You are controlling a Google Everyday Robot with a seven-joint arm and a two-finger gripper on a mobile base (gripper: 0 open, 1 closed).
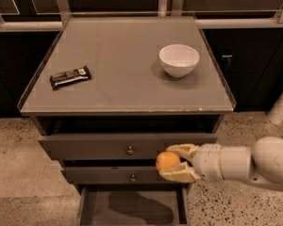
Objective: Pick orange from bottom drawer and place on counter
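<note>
One gripper [175,162] clamps the orange [167,161] before the drawers.

We are reaching in from the right with our white arm [254,164] held roughly level, in front of the upper two drawers and above the bottom one's open floor. Our gripper [172,163] is pointing left, its two tan fingers [181,149] closing around the orange [167,160].
</note>
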